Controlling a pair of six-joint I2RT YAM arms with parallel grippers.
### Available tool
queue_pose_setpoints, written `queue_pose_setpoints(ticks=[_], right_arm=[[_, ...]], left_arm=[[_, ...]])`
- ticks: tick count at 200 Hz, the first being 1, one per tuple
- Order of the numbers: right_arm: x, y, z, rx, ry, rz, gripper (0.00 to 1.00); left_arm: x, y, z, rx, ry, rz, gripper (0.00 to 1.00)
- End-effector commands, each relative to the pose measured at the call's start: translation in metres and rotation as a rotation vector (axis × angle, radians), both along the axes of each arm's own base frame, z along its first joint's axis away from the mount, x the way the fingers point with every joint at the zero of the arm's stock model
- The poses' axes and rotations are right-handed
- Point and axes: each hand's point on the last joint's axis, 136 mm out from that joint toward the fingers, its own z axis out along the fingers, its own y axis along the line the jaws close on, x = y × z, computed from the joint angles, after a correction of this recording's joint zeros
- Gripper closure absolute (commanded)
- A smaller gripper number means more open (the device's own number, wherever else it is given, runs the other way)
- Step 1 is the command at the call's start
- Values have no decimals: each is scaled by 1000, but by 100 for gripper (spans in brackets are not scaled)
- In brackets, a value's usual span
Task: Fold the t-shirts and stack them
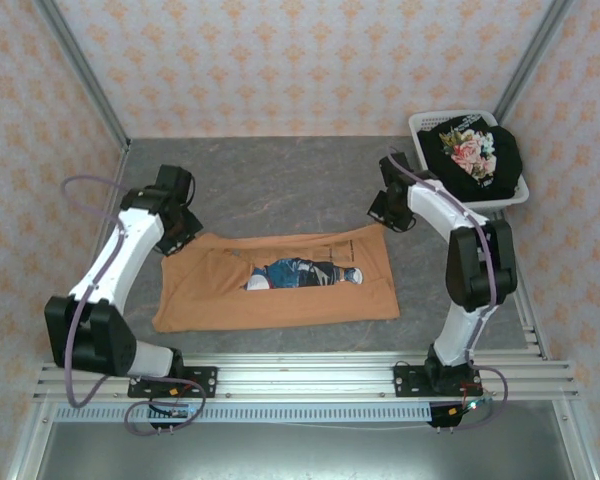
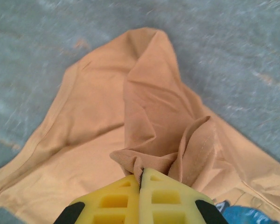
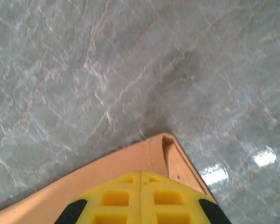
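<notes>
From above, the orange t-shirt [image 1: 280, 300] lies spread on the grey bench [image 1: 280, 185] between the two end effectors, its blue-and-white print [image 1: 305, 273] showing at the middle. The left end effector [image 1: 180, 238] sits at the shirt's far left corner and the right end effector [image 1: 385, 220] at its far right corner. Beyond and outward of the right one, the black t-shirt [image 1: 475, 155] with pink flowers is heaped in a white laundry basket [image 1: 425, 125]. Both arms bend at the elbow and reach forward from their bases, wrists tipped down. At the left wrist, the yellow fingers [image 2: 121, 198] are pressed together, clamped on a bunched ridge of orange cloth that rises from the shirt ahead of them. At the right wrist, the yellow fingers [image 3: 121, 196] are likewise together, pinching the shirt's hemmed corner [image 3: 161, 149], with bare marbled bench beyond it.
</notes>
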Motion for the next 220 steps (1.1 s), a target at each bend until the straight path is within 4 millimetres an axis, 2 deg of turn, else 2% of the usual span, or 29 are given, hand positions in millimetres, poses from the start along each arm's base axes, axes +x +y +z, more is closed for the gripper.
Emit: queue_pose_setpoints(ticks=[1,50,110,148,180,220], right_arm=[[-17,-7,11,-50,-33,7,100],[-55,-15,3,-84,-3,0,100],[-82,-20,-7,-102,35,-8,100],[-98,-20,-16,-104,61,-13,100],[-103,-23,-19,-117,70,-23,100],[-113,-26,-24,-124,98,-35,100]], left_arm=[[-35,16,0,48,25,75,100],[-84,14,-17,16,56,104,100],[-113,10,-38,-3,109,122,100],[-122,6,-52,0,145,116,100],[-128,2,-57,31,169,104,100],[-135,6,-64,76,185,133,100]])
